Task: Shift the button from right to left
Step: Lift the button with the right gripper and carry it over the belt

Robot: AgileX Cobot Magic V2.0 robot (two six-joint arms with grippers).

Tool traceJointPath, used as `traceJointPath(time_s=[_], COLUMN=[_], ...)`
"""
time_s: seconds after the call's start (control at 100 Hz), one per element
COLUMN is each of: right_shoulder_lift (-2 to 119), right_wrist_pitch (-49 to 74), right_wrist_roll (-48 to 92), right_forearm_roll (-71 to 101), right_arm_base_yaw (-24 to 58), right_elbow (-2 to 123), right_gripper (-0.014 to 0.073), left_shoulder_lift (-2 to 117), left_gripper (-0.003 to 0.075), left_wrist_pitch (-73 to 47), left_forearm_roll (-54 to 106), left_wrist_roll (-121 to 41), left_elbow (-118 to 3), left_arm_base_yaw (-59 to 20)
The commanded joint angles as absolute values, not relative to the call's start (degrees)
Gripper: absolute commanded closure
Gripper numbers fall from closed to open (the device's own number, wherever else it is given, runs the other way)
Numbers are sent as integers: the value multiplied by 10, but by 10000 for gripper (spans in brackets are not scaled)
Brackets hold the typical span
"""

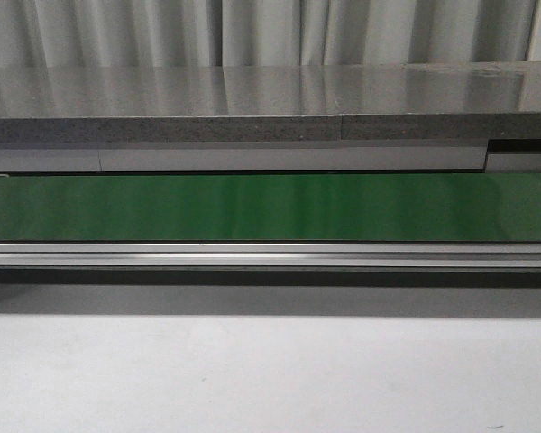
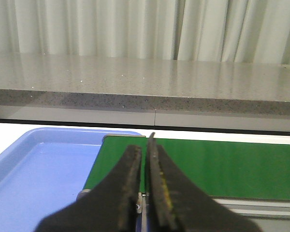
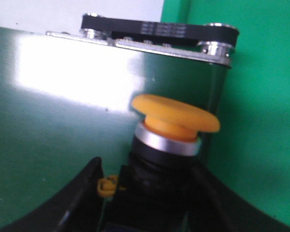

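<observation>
The button [image 3: 176,118] has a yellow-orange cap, a silver ring and a black body. It shows only in the right wrist view, tilted just above the right end of the green belt [image 3: 63,121]. My right gripper [image 3: 150,181] is shut on its black body, one finger on each side, and a small yellow tab sticks out toward one finger. My left gripper [image 2: 144,150] is shut on nothing and hangs over the near edge of the belt [image 2: 232,164] by its left end. In the front view the belt [image 1: 270,206] is bare, and neither gripper nor the button appears there.
A blue tray [image 2: 34,169] lies beside the belt's left end. Silver pulleys and a toothed drive belt [image 3: 159,31] close the right end, with a bright green surface [image 3: 261,96] beyond. A grey stone counter [image 1: 252,99] runs behind the belt and an aluminium rail [image 1: 270,257] in front.
</observation>
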State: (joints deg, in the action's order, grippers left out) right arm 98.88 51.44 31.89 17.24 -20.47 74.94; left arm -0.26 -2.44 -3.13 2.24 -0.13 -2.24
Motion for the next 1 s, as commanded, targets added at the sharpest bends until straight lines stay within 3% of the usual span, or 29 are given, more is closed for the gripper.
traceJointPath(time_s=[0.0, 0.42, 0.73, 0.99], right_shoulder_lift=[960, 984, 984, 979], right_wrist_pitch=[516, 553, 564, 566], right_wrist_roll=[313, 313, 313, 319], right_forearm_roll=[161, 160, 163, 206], right_arm_base_yaw=[-205, -205, -204, -203], right_elbow=[765, 765, 765, 766], right_gripper=[347, 343, 86, 71], left_shoulder_lift=[-23, -23, -23, -23], left_gripper=[715, 715, 715, 715], left_wrist_pitch=[21, 21, 21, 21], left_forearm_roll=[-29, -29, -29, -29], left_wrist_roll=[27, 27, 27, 27], left_elbow=[22, 22, 22, 22], left_arm_base_yaw=[-21, -21, -21, -21])
